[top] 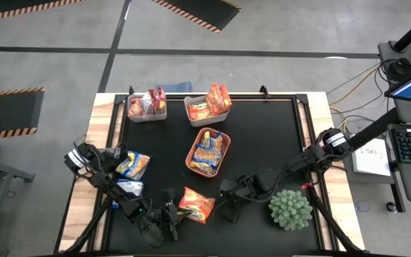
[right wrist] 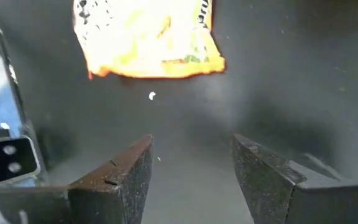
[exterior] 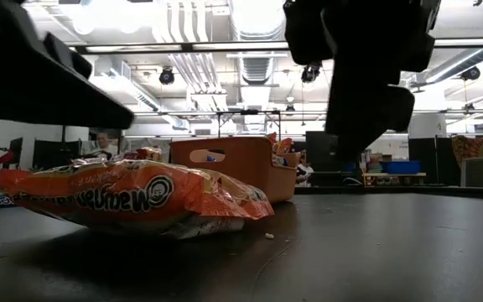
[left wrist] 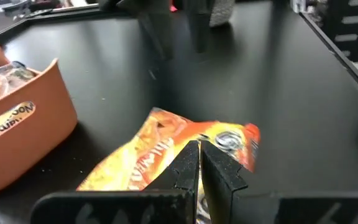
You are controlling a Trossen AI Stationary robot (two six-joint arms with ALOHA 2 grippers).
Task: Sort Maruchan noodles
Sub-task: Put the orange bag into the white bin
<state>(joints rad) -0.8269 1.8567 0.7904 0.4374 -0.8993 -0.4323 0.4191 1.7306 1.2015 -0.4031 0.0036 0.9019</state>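
An orange-red noodle packet (top: pixel 196 203) lies flat on the black mat near the table's near edge, also seen as packet (exterior: pixel 132 197), packet (left wrist: pixel 166 152) and packet (right wrist: pixel 148 37). My left gripper (top: pixel 171 214) is shut, its tips (left wrist: pixel 199 163) over the packet's left end. My right gripper (top: pixel 228 193) is open (right wrist: pixel 191 168) and hovers just right of the packet, above the mat (exterior: pixel 367 92). More packets fill the orange tray (top: pixel 191 158) and two grey bins (top: pixel 147 116) (top: pixel 191 114). Blue-and-yellow packets (top: pixel 133 165) and a pale one (top: pixel 128 187) lie at the left. My left gripper's shut fingertips (left wrist: pixel 188 158) hover above the orange packet, coming from the table's left, slanting down. The fingers do not touch it. The packet lies flat on the mat.
A spiky green plant ball (top: pixel 290 208) sits at the near right of the mat. The orange tray (left wrist: pixel 42 124) stands just beyond the packet toward the far side. Bare mat (top: pixel 262 135) lies on the right half. Raised black edging (top: pixel 307 128) borders the mat.
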